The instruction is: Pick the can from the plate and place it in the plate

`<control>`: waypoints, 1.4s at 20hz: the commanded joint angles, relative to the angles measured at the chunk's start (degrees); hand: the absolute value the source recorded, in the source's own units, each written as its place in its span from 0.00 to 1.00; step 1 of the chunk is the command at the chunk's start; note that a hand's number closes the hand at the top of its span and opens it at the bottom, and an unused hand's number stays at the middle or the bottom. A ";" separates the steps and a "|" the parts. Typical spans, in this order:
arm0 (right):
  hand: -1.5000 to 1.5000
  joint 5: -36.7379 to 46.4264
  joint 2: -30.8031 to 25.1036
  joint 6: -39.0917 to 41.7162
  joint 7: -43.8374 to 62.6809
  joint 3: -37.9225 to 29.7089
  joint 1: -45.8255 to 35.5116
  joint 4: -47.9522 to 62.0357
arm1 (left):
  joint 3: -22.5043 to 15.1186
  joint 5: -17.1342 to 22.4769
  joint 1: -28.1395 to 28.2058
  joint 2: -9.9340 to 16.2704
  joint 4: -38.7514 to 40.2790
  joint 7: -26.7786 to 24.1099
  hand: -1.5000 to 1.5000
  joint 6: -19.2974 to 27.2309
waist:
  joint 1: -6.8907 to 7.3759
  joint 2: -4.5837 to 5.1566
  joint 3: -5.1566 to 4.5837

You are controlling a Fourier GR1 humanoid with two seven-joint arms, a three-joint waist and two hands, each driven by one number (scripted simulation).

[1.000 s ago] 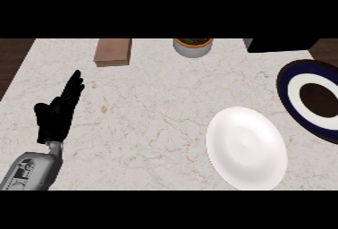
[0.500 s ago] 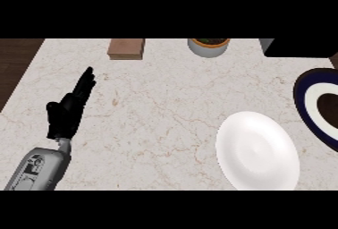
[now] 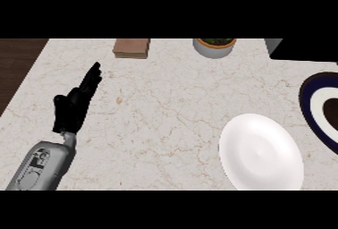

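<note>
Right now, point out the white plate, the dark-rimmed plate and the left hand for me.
white plate [image 3: 260,152], head view, on its bare middle.
dark-rimmed plate [image 3: 311,100], head view, on its dark blue rim at the right edge.
left hand [image 3: 71,107], head view, on its back below the straight fingers.

Even, bright light; no glare.

Black left hand [image 3: 74,107], grey forearm [image 3: 41,166] casing, dark outlined markings, possibly panel seams
</note>
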 commanded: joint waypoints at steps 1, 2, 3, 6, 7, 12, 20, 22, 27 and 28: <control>1.00 7.23 1.95 -4.32 -5.12 6.14 -4.79 4.85 | 0.53 -0.36 -0.71 0.35 0.54 0.01 0.50 -0.50 | 0.17 0.06 -0.06; 1.00 8.81 3.00 -5.54 -2.44 7.90 -7.86 4.62 | -0.09 -0.89 0.51 -1.32 1.72 -2.37 0.50 0.17 | -0.15 -0.06 -0.17; 1.00 10.77 3.92 -8.49 -4.20 8.90 -6.48 6.56 | -0.64 -2.05 -1.41 -0.58 -0.92 2.00 0.50 1.35 | 0.37 0.02 -0.03; 1.00 11.01 5.79 -4.49 -0.92 9.31 -11.93 14.28 | 0.45 -1.06 0.00 0.06 -0.04 -0.04 0.50 -0.46 | 0.26 0.03 -0.10; 0.00 11.43 8.00 -4.64 2.01 9.91 -13.73 15.18 | 0.65 -1.06 -0.35 -0.50 1.94 -1.32 0.50 -0.54 | 0.24 0.17 -0.13; 0.00 11.42 11.06 -4.27 -1.63 9.10 -16.12 21.82 | 1.76 -1.70 -2.06 0.11 1.43 1.15 0.50 0.01 | -0.31 0.13 -0.04; 0.00 2.98 9.79 7.39 -4.03 1.43 -19.25 26.87 | 0.32 -1.80 2.67 -2.22 -0.91 -0.69 0.50 0.22 | -1.28 -0.32 -0.08; 0.00 -0.03 7.43 8.98 -2.30 -1.72 -19.86 28.42 | 2.37 -0.79 2.17 -0.14 -0.44 -0.56 0.50 -1.04 | -1.15 -0.14 -0.04; 0.00 -6.19 1.08 12.43 4.46 -8.02 -19.62 31.94 | 2.96 -1.11 1.27 -0.31 1.42 -2.14 0.50 -1.20 | -1.62 0.30 0.04; 0.00 -6.96 -0.29 12.58 4.78 -8.89 -18.50 32.42 | 2.18 -1.66 1.12 -0.97 -0.39 -0.61 0.50 -0.15 | -1.32 0.40 0.20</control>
